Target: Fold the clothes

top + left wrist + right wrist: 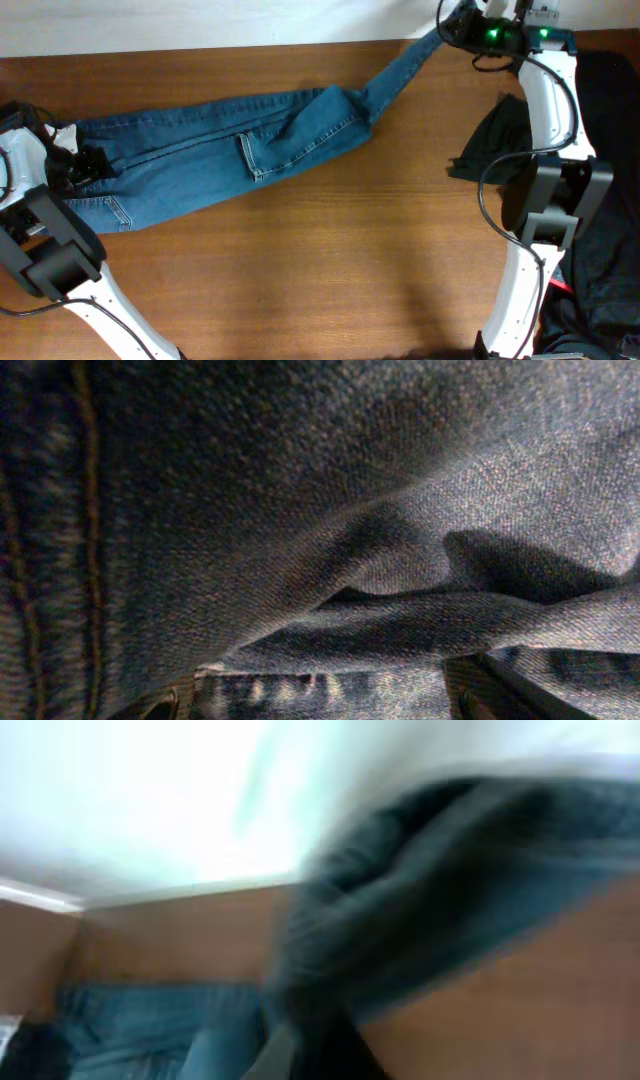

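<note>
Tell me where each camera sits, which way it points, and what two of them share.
Overhead: above the table, looking straight down at the jeans; left arm and right arm show.
Left wrist: close against denim seams; nothing of the robot clearly shows.
Right wrist: low, blurred, facing across the table past a raised jeans leg toward the wall; nothing of the robot clear.
Shared: overhead and right wrist both show that leg and the tabletop.

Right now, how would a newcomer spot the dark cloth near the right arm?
On the wooden table, look to the right edge, where the right arm stands. Tucked against it lies a crumpled cloth; it is near-black, unlike the blue jeans stretched across the far side.
</note>
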`<state>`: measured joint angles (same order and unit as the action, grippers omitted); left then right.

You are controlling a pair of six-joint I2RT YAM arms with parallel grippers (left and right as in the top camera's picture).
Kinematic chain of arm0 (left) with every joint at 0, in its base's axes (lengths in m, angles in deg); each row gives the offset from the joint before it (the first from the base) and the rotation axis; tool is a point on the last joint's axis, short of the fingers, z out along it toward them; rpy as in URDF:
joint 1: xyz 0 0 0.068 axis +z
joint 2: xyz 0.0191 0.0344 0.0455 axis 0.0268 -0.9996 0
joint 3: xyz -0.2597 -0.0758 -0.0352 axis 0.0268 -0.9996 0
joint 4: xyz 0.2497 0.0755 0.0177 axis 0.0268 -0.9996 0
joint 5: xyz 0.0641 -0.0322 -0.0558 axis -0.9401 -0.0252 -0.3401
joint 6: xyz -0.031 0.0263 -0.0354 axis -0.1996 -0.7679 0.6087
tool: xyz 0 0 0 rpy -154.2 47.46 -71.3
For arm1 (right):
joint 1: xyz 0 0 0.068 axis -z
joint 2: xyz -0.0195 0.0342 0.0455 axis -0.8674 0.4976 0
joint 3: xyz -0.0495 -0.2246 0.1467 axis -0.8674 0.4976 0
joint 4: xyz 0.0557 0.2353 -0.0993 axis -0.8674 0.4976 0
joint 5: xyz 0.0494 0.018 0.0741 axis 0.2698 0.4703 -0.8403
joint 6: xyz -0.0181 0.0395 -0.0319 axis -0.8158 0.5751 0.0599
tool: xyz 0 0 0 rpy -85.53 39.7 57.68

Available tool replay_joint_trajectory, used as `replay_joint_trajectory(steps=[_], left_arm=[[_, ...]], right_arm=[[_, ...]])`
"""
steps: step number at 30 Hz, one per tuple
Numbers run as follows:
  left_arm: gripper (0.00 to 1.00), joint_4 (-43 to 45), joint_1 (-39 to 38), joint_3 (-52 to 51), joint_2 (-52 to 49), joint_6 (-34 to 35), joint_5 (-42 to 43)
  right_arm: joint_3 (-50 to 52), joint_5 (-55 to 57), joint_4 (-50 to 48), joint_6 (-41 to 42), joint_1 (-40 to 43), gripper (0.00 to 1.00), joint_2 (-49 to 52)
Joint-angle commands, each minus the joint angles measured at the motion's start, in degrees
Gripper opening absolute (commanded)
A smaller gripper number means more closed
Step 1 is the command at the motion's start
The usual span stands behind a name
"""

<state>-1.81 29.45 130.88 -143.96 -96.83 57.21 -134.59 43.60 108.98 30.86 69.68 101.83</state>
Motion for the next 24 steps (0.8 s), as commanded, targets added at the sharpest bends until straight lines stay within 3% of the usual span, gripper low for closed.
replay_joint_trajectory(steps=[1, 3, 8, 14, 20, 24], left_arm=[[0.79, -1.40, 0.13, -1.07, -1.40, 0.26, 0.17], [0.79, -1.27, 0.13, -1.07, -1.40, 0.26, 0.17], [0.79, -0.37, 0.13, -1.07, -1.40, 0.26, 0.17], [0.79, -0.44, 0.13, -1.07, -1.40, 0.26, 0.17], [0.79, -0.44, 0.13, -1.07, -1.40, 0.26, 0.17], [0.79, -0.44, 0.13, -1.07, -1.40, 0.28, 0.20]], right_arm=[[-0.48, 9.79, 13.20, -2.16, 1.07, 0.23, -0.09], [1.14, 21.55, 23.17, -2.16, 1.16, 0.70, 0.13], [7.32, 41.51, 34.86, -2.19, 1.46, 0.70, 0.33], [5.51, 41.81, 32.76, -2.23, 2.21, 0.79, 0.24], [-2.82, 41.83, 31.23, -3.91, 2.60, 0.89, 0.20], [-5.79, 37.83, 25.62, -7.45, 3.67, 0.88, 0.20]])
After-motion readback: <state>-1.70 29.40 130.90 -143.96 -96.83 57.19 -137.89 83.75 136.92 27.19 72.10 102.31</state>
